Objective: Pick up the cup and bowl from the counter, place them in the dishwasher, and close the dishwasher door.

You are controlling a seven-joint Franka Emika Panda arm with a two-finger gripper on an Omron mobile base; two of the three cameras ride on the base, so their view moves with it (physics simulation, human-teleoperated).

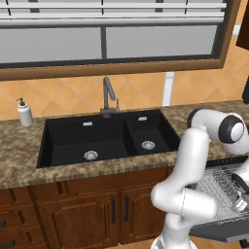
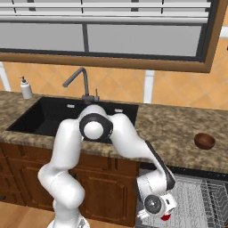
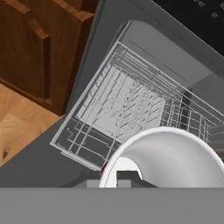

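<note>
Now the dishwasher (image 2: 196,200) stands open, its wire rack (image 3: 127,105) directly below the lowered gripper (image 2: 161,213). The gripper is grasping the cup (image 3: 175,157), white mouth facing the hand camera. The bowl (image 2: 205,140) rests on the counter (image 2: 173,129), far right.

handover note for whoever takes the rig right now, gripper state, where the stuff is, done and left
Gripper: shut on the cup, held low over the dishwasher rack; a bit of its red shows under the hand in the right base view.
Bowl: on the counter, right of the sink.
Dishwasher door: open, folded down.
Done: cup picked up, brought to the rack.
Left: release cup in the rack, fetch bowl, load it, close the door.
</note>
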